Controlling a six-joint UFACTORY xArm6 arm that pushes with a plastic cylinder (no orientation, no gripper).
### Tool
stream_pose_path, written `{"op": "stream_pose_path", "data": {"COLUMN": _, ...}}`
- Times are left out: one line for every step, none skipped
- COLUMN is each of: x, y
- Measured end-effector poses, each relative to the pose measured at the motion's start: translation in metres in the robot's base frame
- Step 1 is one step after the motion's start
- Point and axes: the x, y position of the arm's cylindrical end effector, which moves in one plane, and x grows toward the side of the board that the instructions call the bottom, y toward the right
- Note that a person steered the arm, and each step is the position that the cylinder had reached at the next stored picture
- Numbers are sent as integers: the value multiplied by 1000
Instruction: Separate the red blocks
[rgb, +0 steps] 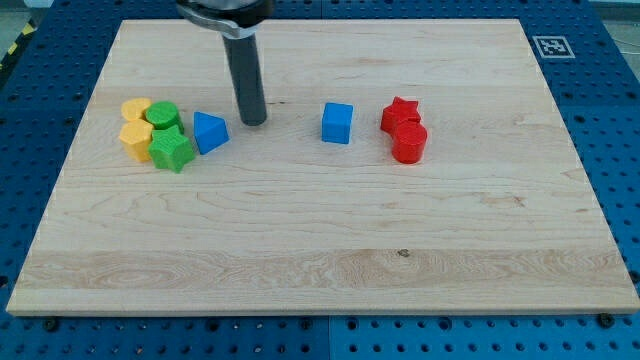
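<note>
A red star block (399, 114) and a red cylinder block (409, 142) sit touching each other at the view's right of centre, the star above the cylinder. My tip (254, 122) rests on the board well to their left, just right of and above a blue triangular block (209, 132). A blue cube (337, 123) lies between my tip and the red blocks.
At the view's left sits a tight cluster: a yellow block (135, 109), a yellow hexagonal block (135, 139), a green cylinder (163, 116) and a green star block (172, 150). The wooden board (320, 250) lies on a blue perforated table; a marker tag (550, 46) is at its top right corner.
</note>
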Motion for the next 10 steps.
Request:
{"op": "stream_pose_path", "data": {"x": 0, "y": 15}}
{"op": "stream_pose_path", "data": {"x": 0, "y": 15}}
{"op": "stream_pose_path", "data": {"x": -18, "y": 15}}
{"op": "stream_pose_path", "data": {"x": -46, "y": 15}}
{"op": "stream_pose_path", "data": {"x": -53, "y": 18}}
{"op": "stream_pose_path", "data": {"x": -53, "y": 21}}
{"op": "stream_pose_path", "data": {"x": -53, "y": 53}}
{"op": "stream_pose_path", "data": {"x": -52, "y": 76}}
{"op": "stream_pose_path", "data": {"x": -39, "y": 78}}
{"op": "stream_pose_path", "data": {"x": -38, "y": 78}}
